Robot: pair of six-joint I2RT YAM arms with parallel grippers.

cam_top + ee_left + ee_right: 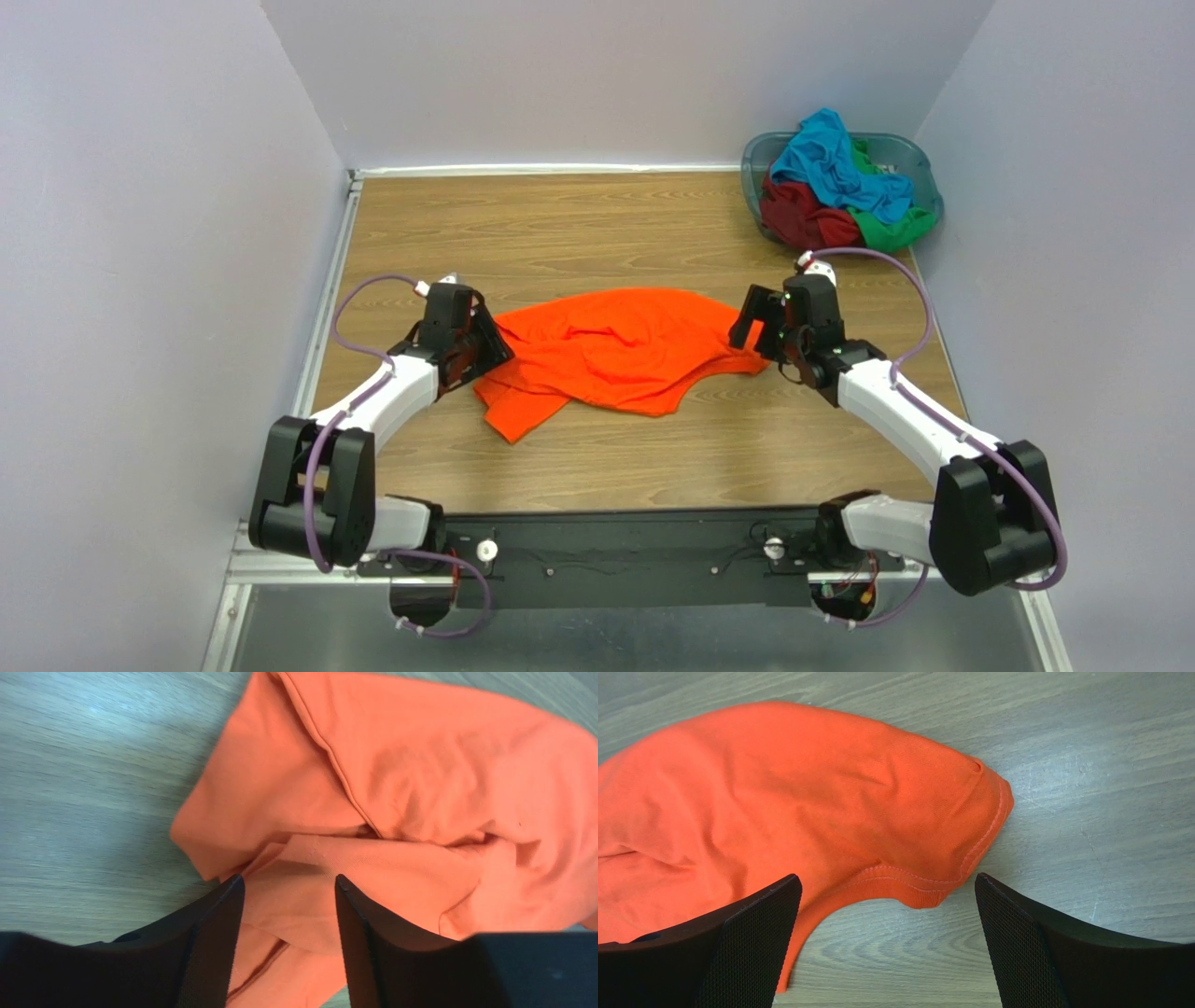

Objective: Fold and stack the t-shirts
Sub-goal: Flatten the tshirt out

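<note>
**Item 1, orange t-shirt** (617, 350). You have it crumpled and unfolded at the middle of the table (589, 224). It lies on the wood with its long run from 9 to 3 o'clock. One loose flap trails toward 7 o'clock.

**Item 2, left arm** (372, 403). It reaches in from your 7 o'clock corner.
- The left jaws sit at the shirt's 9 o'clock edge.
- In your left wrist view they are spread.
- A rumpled fold (302, 882) of orange cloth lies between the two tips and is not pinched.
- You cannot tell whether the tips touch the cloth.

**Item 3, right arm** (912, 413). It reaches in from your 5 o'clock corner.
- The right jaws sit at the shirt's 3 o'clock edge.
- In your right wrist view they are spread wide and grip nothing.
- One tip is over orange cloth and the other is over bare wood.
- A sleeve (934, 805) with a stitched hem (990, 829) lies just ahead of them, in line with the gap.

**Item 4, basket** (909, 151). It is grey-blue plastic and stands at the far 1 o'clock corner of the table, well apart from the orange shirt.

**Item 5, basket contents.** You have three shirts heaped and unfolded.
- The turquoise t-shirt (828, 154) is on top.
- The dark red t-shirt (800, 217) lies under it on the 7 o'clock side.
- The green t-shirt (898, 224) is at 4 o'clock and spills over the rim.
</note>
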